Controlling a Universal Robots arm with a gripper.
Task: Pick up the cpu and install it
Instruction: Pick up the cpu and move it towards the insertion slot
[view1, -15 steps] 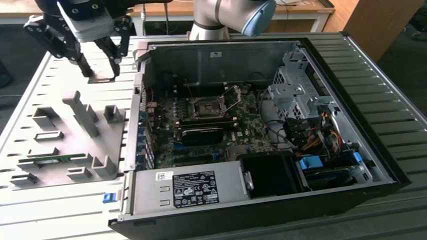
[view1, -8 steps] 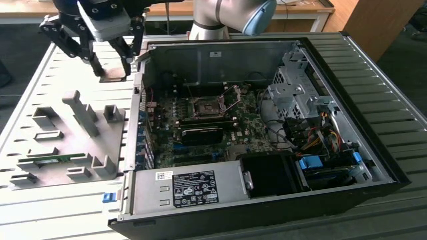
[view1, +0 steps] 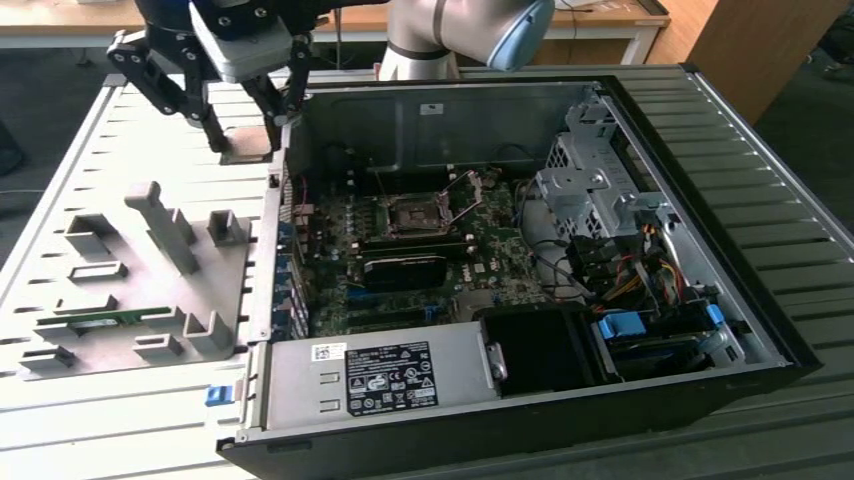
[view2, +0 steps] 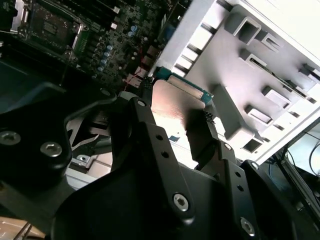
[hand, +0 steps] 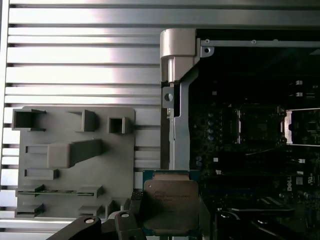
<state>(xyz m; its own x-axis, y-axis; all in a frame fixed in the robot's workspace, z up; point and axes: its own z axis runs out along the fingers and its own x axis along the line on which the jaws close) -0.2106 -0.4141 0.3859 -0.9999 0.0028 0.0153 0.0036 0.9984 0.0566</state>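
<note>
Exterior view: the gripper (view1: 250, 140) hangs beside the computer case (view1: 400, 125) — clenched on the cpu (view1: 251, 152). Inside, the socket (view1: 407, 213) stands open.

No print on the power supply label (view1: 391, 378) can be read

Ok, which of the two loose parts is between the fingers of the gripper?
The cpu, the flat square silver-grey chip, held by the gripper. The long green memory stick lies in the grey tray.
</note>
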